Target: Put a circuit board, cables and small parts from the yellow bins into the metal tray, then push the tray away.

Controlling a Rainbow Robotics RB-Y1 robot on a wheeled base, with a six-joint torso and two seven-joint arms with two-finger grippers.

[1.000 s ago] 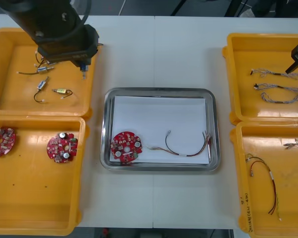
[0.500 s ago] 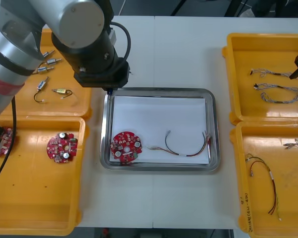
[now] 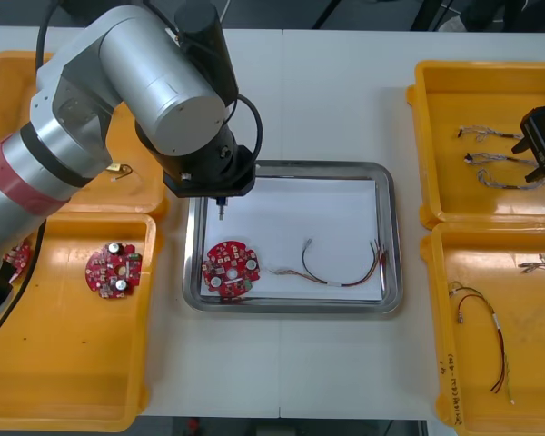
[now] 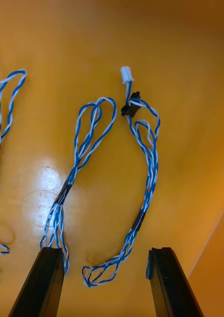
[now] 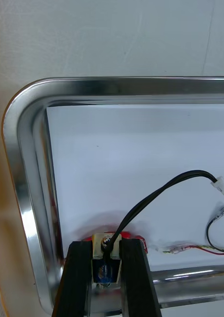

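Cannot make out most of the far-left bin [image 3: 7, 82], covered by the left arm; noted one small metal part [image 3: 118, 169] at the arm's edge. Counted three circuit boards: tray board [image 3: 232, 268] at the near-left of the metal tray [image 3: 391, 245], bin board [image 3: 113, 270] in the near-left bin [image 3: 64, 363], hidden board [image 3: 16, 257] beside it, half under the arm. Found one red and yellow cable [image 3: 331, 282] right of the tray board. Logged left gripper [image 3: 220, 207] above the tray's far-left part, clamped on a held part [image 5: 104, 262] trailing a black cable [image 5: 161, 190]. Logged right gripper [image 4: 104, 253] over the far-right bin [image 3: 472, 91], fingers spread, gripping nothing, above three blue and white cables [image 3: 504, 160]. Counted two near-right cables [image 3: 500, 341] in the near-right bin [image 3: 527, 400], one cut off at the edge.
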